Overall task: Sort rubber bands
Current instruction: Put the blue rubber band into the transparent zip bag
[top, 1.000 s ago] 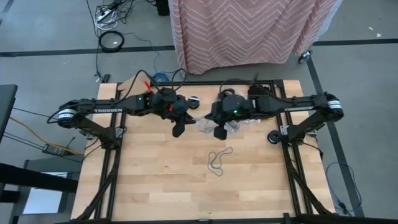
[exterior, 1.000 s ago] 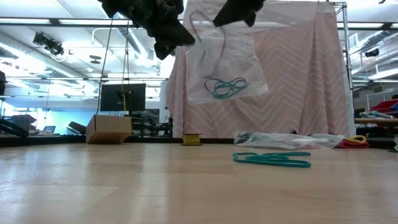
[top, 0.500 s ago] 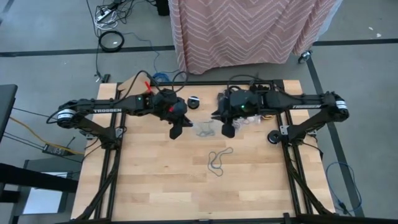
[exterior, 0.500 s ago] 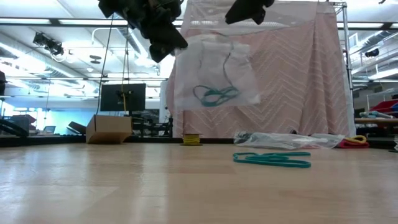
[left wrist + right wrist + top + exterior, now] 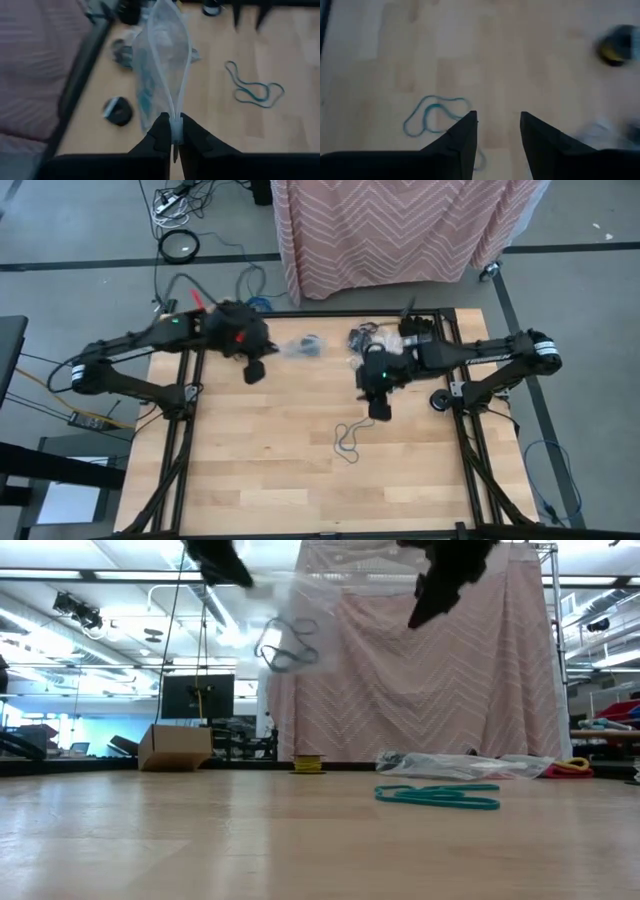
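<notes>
My left gripper (image 5: 256,370), high over the table's far left, is shut on a clear plastic bag (image 5: 300,345) with teal rubber bands (image 5: 286,650) inside. The bag (image 5: 162,65) swings clear of the table. More teal rubber bands (image 5: 350,438) lie loose on the wood in the middle of the table. My right gripper (image 5: 380,406) hangs open above the table, just far and right of them, with nothing between its fingers (image 5: 465,137). In the right wrist view the loose teal bands (image 5: 435,117) lie past its fingertips. My left gripper pinches the bag's thick edge strip (image 5: 175,120) between its two fingertips. The rest of the bag stretches away from the fingers, lifted clear of the table, with the teal bands low in it.
A heap of clear bags (image 5: 372,340) lies at the far edge; it shows low in the low view as crinkly plastic (image 5: 460,765). A small black disc (image 5: 118,110) sits near the far edge. A pink patterned cloth (image 5: 400,230) hangs behind the table.
My right gripper has opened, let go of the bag, and come down toward the near edge over the loose teal bands. My left gripper has carried the bag toward the table's left and far edge; the bag has swung out sideways.
</notes>
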### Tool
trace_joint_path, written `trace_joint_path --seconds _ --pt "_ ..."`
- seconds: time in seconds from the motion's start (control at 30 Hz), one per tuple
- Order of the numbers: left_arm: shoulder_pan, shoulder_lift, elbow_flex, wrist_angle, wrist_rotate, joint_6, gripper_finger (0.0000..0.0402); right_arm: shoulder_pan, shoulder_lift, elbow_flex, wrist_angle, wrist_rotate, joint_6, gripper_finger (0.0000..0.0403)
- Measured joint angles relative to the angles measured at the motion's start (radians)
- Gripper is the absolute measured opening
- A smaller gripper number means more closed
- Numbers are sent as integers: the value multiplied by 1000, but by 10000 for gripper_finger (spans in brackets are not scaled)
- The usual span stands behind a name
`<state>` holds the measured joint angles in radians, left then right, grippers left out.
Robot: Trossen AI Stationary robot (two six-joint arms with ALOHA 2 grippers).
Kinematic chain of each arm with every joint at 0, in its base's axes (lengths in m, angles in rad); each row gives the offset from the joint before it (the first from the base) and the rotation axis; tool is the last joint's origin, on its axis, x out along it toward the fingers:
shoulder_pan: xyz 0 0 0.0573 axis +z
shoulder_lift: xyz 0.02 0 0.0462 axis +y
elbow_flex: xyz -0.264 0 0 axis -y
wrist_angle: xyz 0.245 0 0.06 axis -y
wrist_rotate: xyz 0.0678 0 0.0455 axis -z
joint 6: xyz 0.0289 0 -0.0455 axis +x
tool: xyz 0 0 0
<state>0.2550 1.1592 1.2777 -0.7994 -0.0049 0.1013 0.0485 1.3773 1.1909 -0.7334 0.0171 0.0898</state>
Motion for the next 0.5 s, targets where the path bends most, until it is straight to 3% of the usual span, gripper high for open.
trace_joint_path --seconds 0.17,0.27,0.5 --pt "-1 -109 -5 -39 -113 -17 21 84 35 -228 276 -49 4 138" --pt "-11 -147 -5 -32 -129 -54 21 126 57 -337 382 -42 47 139" --pt "-21 -148 -6 -46 -128 -79 21 179 156 -454 402 63 75 137"
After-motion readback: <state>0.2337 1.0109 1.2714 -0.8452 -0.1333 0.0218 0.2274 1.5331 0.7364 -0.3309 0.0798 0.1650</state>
